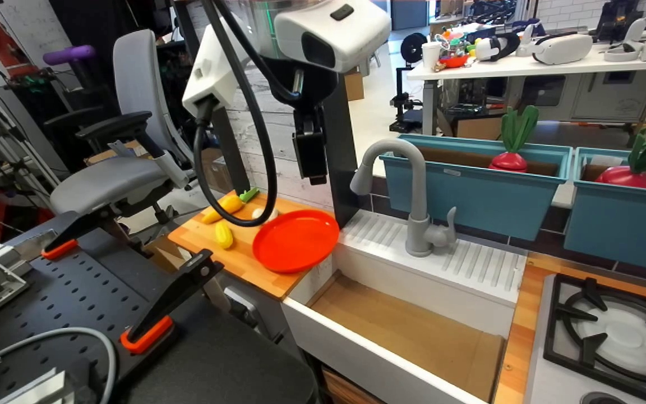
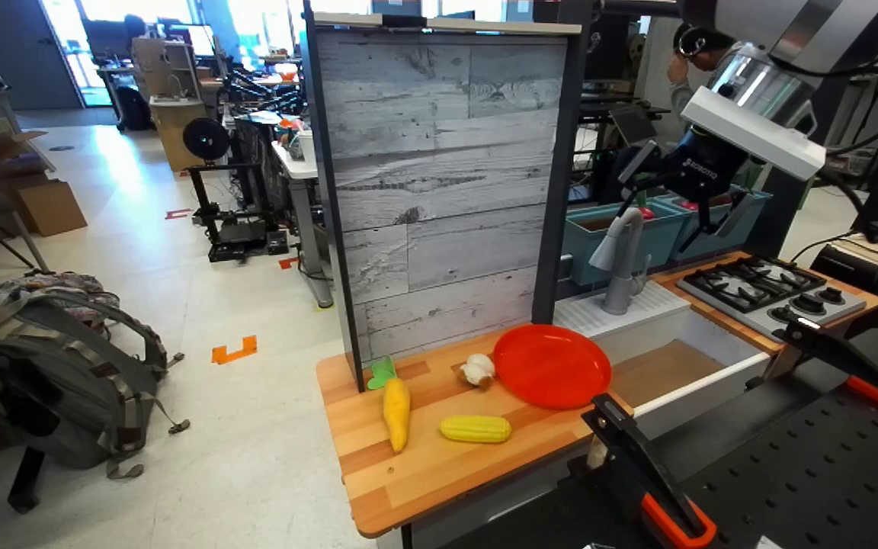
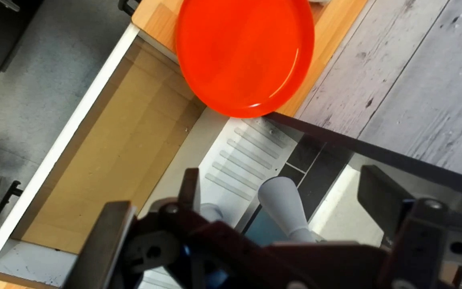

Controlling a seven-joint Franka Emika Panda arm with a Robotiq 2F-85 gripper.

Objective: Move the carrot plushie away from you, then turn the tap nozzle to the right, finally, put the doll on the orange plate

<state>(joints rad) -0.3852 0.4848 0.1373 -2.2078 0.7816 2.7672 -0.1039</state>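
- Nearest in the wrist view: my claw (image 3: 251,186), fingers (image 3: 379,198) spread wide apart, up in the air near the tap nozzle (image 1: 420,185); exact gap hard to tell.
- Tap nozzle: grey, upright on the ribbed white drainboard (image 1: 477,272) behind the sink (image 1: 351,350). Spout head (image 1: 362,178) points toward the plank panel (image 2: 447,191) side; small lever (image 1: 451,221) sticks up on the opposite side.
- Wrist view: spout head shows between my fingers, depth unclear.
- Carrot plushie (image 2: 397,415): lying on the wooden counter (image 2: 439,484), well apart from me, tapered end pointing away from the panel. Green leafy piece (image 2: 382,372) at its wide end, can't tell if attached.
- Orange plate (image 2: 552,366): flat on the same counter, face up, at the sink end.
- Yellow corn toy (image 2: 475,428): same counter, between carrot plushie and orange plate, touching neither.
- White lumpy toy (image 2: 479,369): just beside the plate, brownish at the base, contact unclear. In an exterior view my black cable (image 1: 244,222) partly hides it.
- Stovetop (image 1: 617,331): set in wood, across the sink from the plate.
- Blue planters (image 1: 469,193): two, behind sink and stovetop, each with a red radish toy (image 1: 508,163), green leaves up.
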